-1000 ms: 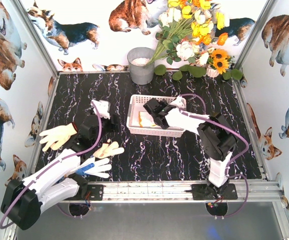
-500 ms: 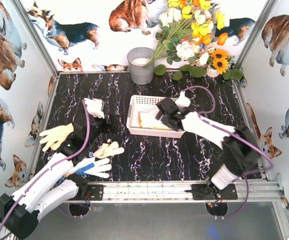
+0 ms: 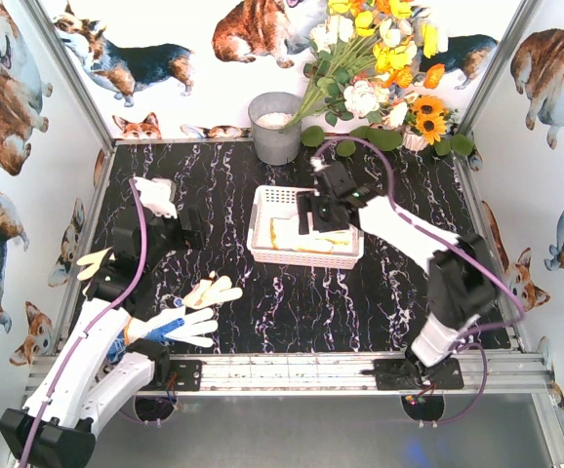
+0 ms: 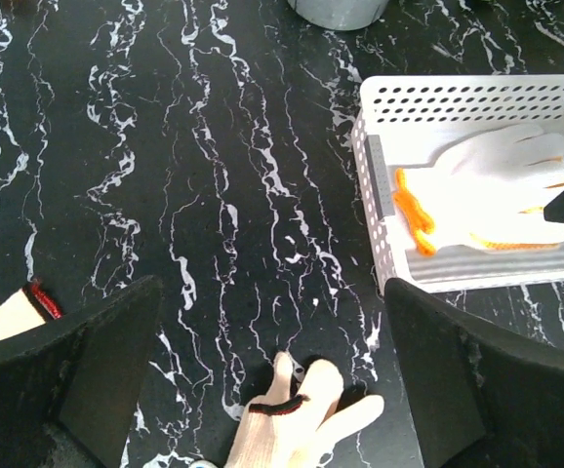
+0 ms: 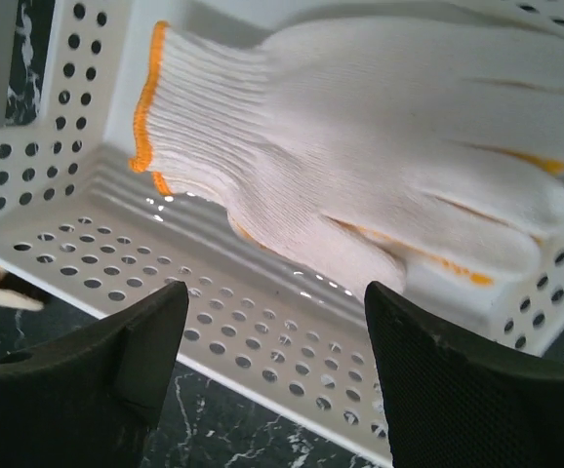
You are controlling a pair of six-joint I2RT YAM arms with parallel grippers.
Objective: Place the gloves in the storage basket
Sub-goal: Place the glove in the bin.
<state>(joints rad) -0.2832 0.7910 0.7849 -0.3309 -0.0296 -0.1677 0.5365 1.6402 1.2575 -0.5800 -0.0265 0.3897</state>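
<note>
while the right gripper (image 5: 274, 292) hangs over the near side of the storage basket (image 3: 302, 259), its jaws stand apart with nothing between them. the cream-white gloves (image 5: 360, 166) with orange cuff edges lie flat on the basket floor just past the fingertips, touching neither finger; in the right wrist view only the basket's perforated near wall shows in the gap. the basket sits right of centre on the black marbled table (image 3: 360, 302), with a grey bucket (image 3: 275, 127) behind it at the far edge. the left gripper (image 4: 272, 292) is well to the left of the basket, above bare table, jaws spread wide and holding nothing. in the left wrist view a cream glove (image 4: 292, 419) with a dark cuff edge lies below and nearer than the gap, its fingers pointing toward the basket, not between the fingers. another glove (image 4: 9, 314), with a red cuff edge, peeks out beside the left finger at the left edge. from above, a blue-marked glove (image 3: 180, 324) lies nearest of all, just beside the left arm.
</note>
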